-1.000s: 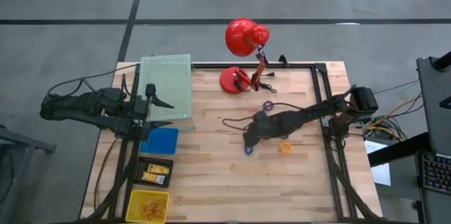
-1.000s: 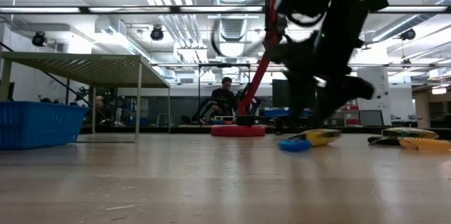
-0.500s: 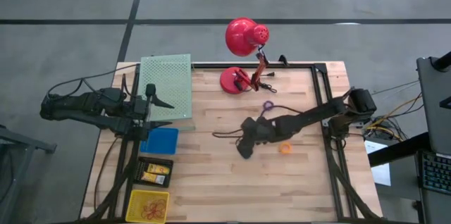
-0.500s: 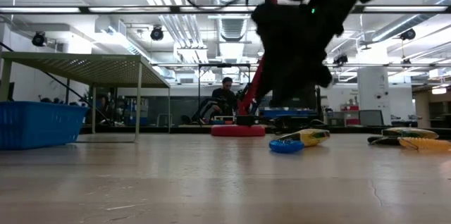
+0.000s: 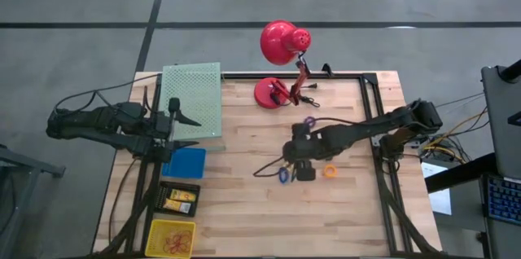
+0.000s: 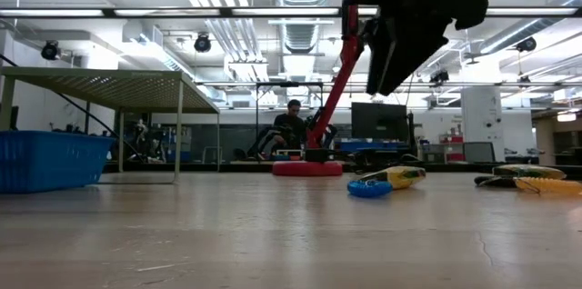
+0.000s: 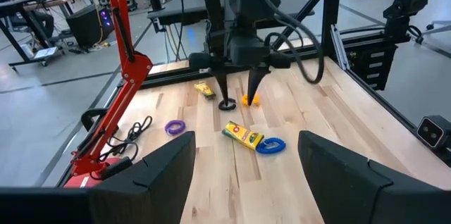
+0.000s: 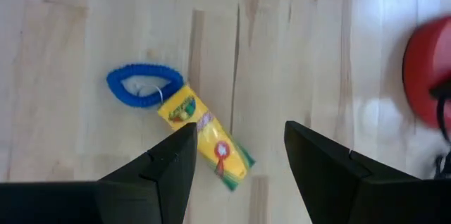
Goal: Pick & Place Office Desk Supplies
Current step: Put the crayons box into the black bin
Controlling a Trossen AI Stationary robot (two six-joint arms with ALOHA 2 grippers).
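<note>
My right tool (image 8: 236,175) hovers half open and empty above the yellow crayon box (image 8: 204,139); next: descend, close.

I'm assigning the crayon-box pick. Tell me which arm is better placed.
Right. The right gripper hangs open directly over the crayon box beside the blue ring. The left gripper waits at the table's left edge.

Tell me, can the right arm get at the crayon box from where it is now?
Probably yes. The right gripper hangs open right above the crayon box, which lies flat on bare wood. Only the blue ring touches one end.
</note>
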